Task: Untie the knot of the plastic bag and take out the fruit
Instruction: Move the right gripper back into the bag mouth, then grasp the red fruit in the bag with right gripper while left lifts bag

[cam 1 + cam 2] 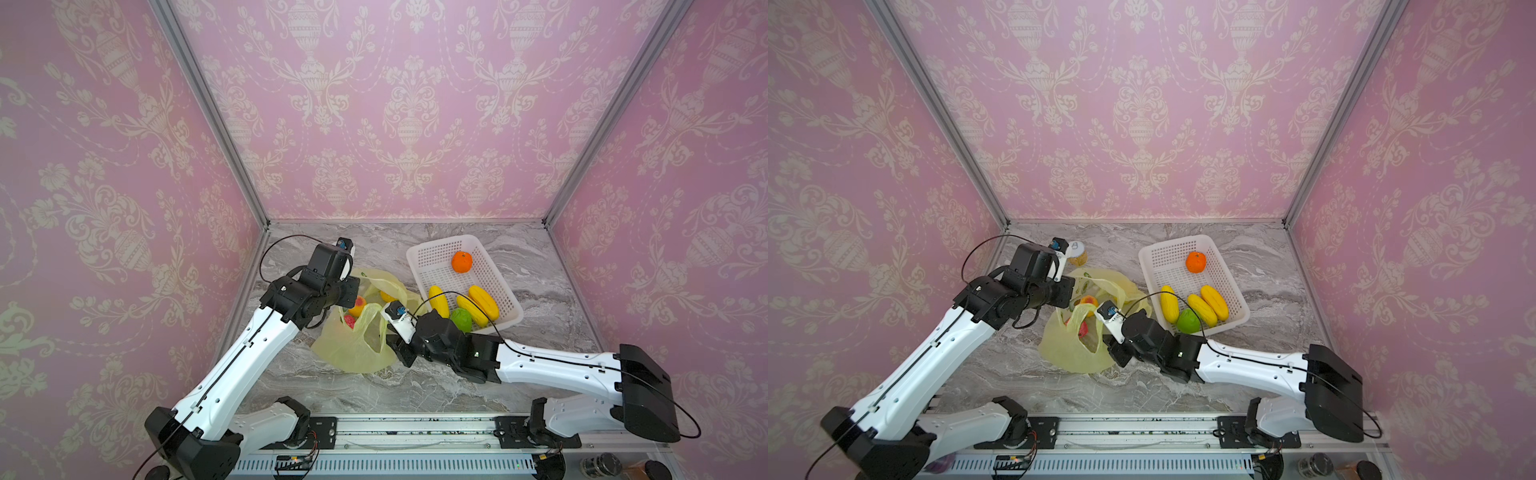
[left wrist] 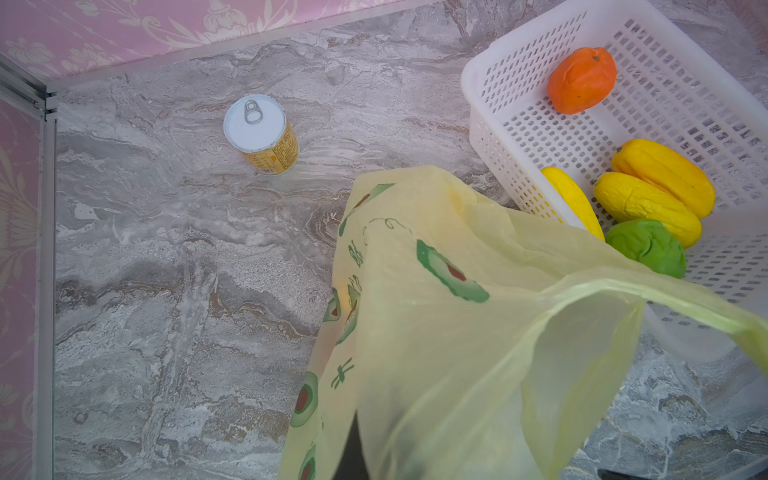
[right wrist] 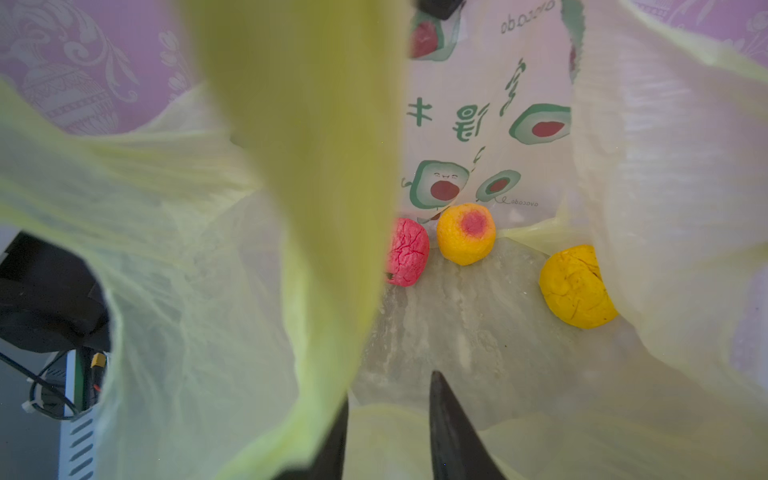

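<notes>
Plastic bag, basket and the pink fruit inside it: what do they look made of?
The plastic bag: thin plastic film, translucent yellow-green; it crumples and the tabletop shows through it. The basket: rigid moulded white plastic, smooth, with perforated walls that keep their shape. The pink fruit: probably a soft foam or rubber imitation; matt skin with fine cracks, though the look leaves it open.
</notes>
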You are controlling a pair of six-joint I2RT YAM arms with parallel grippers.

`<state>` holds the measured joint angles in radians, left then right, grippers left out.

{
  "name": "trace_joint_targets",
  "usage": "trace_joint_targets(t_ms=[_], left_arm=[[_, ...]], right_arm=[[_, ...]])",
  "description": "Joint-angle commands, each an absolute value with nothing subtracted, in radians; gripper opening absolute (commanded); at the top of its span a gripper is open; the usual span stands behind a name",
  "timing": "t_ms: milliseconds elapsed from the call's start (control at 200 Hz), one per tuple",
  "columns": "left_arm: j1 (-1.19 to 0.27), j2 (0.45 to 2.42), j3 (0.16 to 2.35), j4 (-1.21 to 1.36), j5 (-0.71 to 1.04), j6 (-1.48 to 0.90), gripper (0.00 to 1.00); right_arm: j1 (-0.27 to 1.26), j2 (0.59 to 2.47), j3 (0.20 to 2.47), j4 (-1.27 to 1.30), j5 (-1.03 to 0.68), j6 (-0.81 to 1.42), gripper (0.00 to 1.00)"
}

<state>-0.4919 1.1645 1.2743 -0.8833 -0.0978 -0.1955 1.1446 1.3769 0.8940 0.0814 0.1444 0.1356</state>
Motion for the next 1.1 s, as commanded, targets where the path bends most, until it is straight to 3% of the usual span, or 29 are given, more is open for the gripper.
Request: trace_joint_targets(t_ms=[0, 250, 530, 605, 841, 1096], left_arm=[[-0.482, 1.146, 1.266, -0.893, -0.081, -0.181, 0.00], [-0.482, 1.128, 1.263, -0.885, -0.075, -0.180, 0.00], [-0.482, 1.094, 1.256, -0.863, -0.023, -0.179, 0.00], [-0.482, 1.091, 1.256, -0.861, -0.010, -0.179, 0.00], [-0.482, 1.094, 1.255, -0.859, 0.011, -0.179, 0.00], [-0.482, 1.092, 1.255, -0.857, 0.023, -0.181, 0.00]], right_arm=[[1.182, 1.439, 0.964, 0.050, 0.128, 0.092, 0.42], [1.178, 1.614, 1.057, 0.029, 0.199, 0.112, 0.59], [1.084, 1.744, 1.193, -0.043, 0.229, 0.214, 0.65], [1.069, 1.795, 1.251, -0.068, 0.236, 0.233, 0.71], [1.020, 1.923, 1.333, 0.018, 0.063, 0.351, 0.93], [1.019, 2.065, 1.411, 0.110, -0.066, 0.442, 1.00]])
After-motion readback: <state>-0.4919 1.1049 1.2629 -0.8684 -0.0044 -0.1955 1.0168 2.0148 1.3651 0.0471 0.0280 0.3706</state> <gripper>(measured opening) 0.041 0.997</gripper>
